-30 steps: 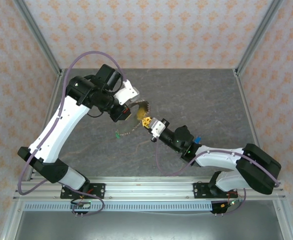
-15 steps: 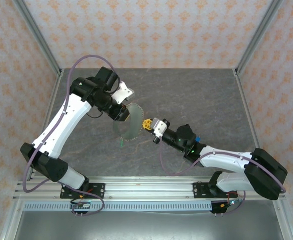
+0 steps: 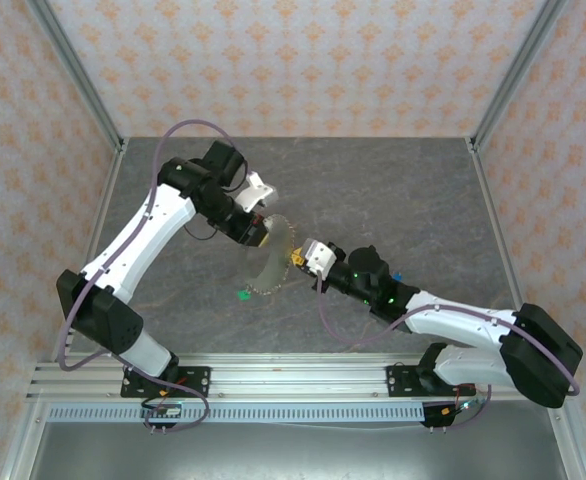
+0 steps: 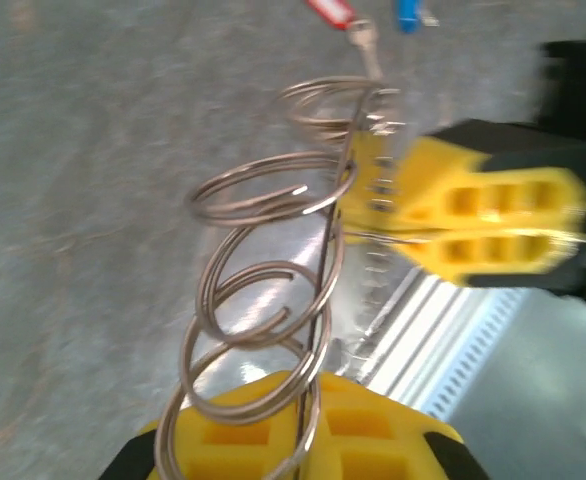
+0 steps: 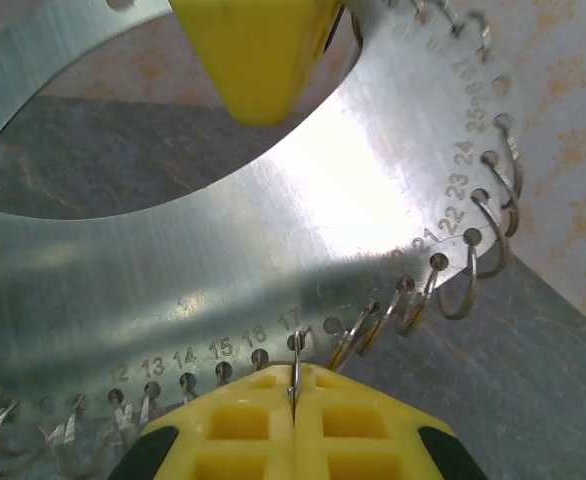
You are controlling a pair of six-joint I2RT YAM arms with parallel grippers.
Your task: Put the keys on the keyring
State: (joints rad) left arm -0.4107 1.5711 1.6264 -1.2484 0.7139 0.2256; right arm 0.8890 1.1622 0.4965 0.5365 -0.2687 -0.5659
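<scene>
left end effector (image 4: 308,405) clamps the keyring (image 5: 373,200) aloft so right end effector (image 5: 293,398), pinched shut on a rim loop (image 5: 295,365), can likely open it for the keys (image 4: 365,42).

Grey mottled table (image 3: 393,180) (stone-like), orange-patterned walls (image 3: 293,60), aluminium rail (image 3: 293,375) at the near edge
</scene>
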